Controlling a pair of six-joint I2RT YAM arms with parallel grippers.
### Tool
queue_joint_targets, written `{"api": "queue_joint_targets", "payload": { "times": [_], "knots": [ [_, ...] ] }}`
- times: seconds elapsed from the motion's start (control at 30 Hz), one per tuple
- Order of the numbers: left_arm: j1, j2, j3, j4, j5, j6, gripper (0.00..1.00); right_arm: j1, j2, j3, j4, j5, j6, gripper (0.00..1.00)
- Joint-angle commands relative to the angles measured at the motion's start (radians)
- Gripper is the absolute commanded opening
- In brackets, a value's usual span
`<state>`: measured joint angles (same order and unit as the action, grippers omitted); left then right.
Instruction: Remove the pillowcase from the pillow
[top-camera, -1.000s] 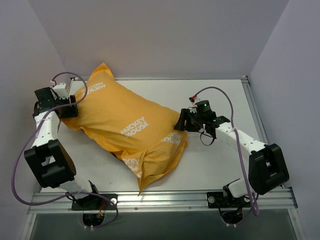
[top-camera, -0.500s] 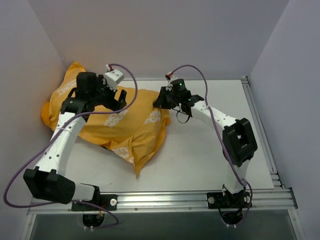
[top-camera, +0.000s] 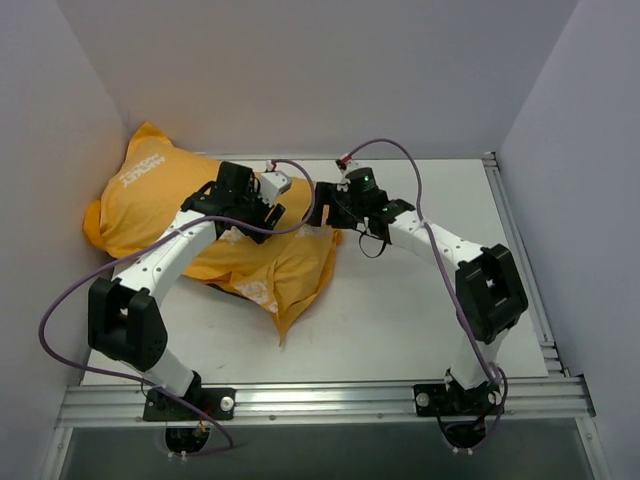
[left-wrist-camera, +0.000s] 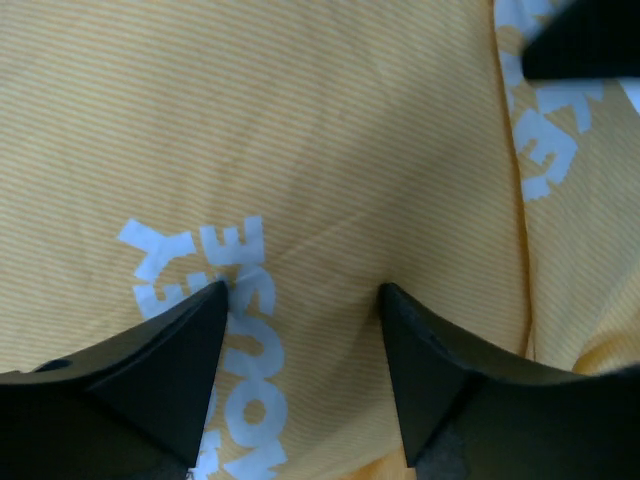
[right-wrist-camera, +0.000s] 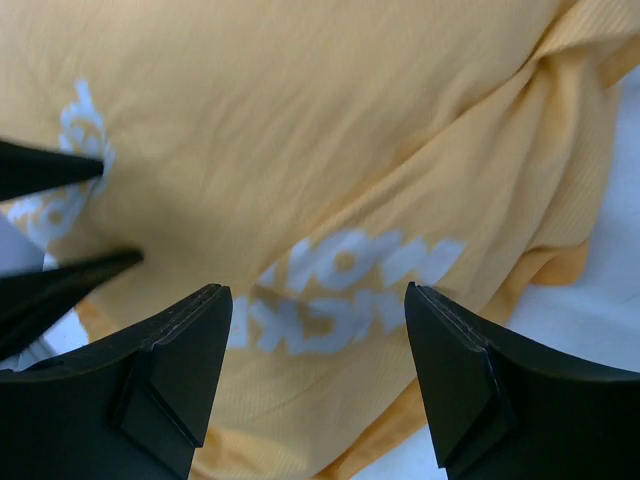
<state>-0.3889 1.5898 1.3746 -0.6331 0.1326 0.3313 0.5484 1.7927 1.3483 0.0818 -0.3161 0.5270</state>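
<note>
Left gripper spread above pillowcase, white "MICKEY MOUSE" lettering

My worktop was a white board with a metal rail along its near edge. On it lay the pillowcase, orange-yellow and plumply filled, at the back on my left, white lettering upward. Its far corner leaned against the back wall. Its slack end tapered toward the rail and stopped short of it.

Orange-yellow pillowcase, white lettering, plump, rumpled, lying far left
</note>
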Motion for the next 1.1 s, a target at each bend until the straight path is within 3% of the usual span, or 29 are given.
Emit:
{"api": "queue_joint_targets", "payload": {
  "times": [0.0,0.03,0.07,0.13,0.17,0.23,0.27,0.33,0.47,0.7,0.87,1.07],
  "knots": [
    [0.001,0.024,0.012,0.044,-0.024,-0.009,0.60,0.070,-0.101,-0.095,0.087,0.023,0.062,0.71],
    [0.001,0.027,0.015,0.042,-0.022,-0.008,0.52,0.085,-0.105,-0.113,0.090,0.049,0.088,0.71],
    [0.001,0.025,0.015,0.039,-0.018,-0.009,0.36,0.091,-0.110,-0.153,0.098,0.063,0.100,0.71],
    [0.001,0.016,0.015,0.044,-0.004,-0.018,0.18,0.094,-0.124,-0.198,0.162,0.077,0.137,0.67],
    [0.001,0.007,0.014,0.046,-0.004,-0.021,0.02,0.093,-0.125,-0.216,0.189,0.072,0.146,0.54],
    [0.002,-0.002,0.012,0.053,-0.014,-0.028,0.02,0.090,-0.110,-0.233,0.219,0.066,0.154,0.32],
    [0.002,-0.011,0.008,0.059,-0.025,-0.029,0.02,0.090,-0.102,-0.232,0.217,0.063,0.154,0.13],
    [0.005,-0.020,0.001,0.081,-0.059,-0.037,0.02,0.085,-0.087,-0.242,0.216,0.058,0.157,0.00],
    [0.050,-0.050,-0.002,0.116,-0.157,-0.049,0.02,0.068,-0.148,-0.328,0.205,0.086,0.171,0.00],
    [0.169,-0.076,0.026,0.135,-0.159,-0.058,0.02,-0.018,-0.325,-0.572,0.187,0.077,0.179,0.00],
    [0.188,-0.114,0.040,0.125,-0.133,-0.051,0.02,-0.044,-0.339,-0.673,0.225,0.074,0.180,0.00],
    [0.193,-0.131,0.058,0.087,-0.071,-0.054,0.02,0.007,-0.242,-0.666,0.338,0.039,0.202,0.00]
  ]
}}
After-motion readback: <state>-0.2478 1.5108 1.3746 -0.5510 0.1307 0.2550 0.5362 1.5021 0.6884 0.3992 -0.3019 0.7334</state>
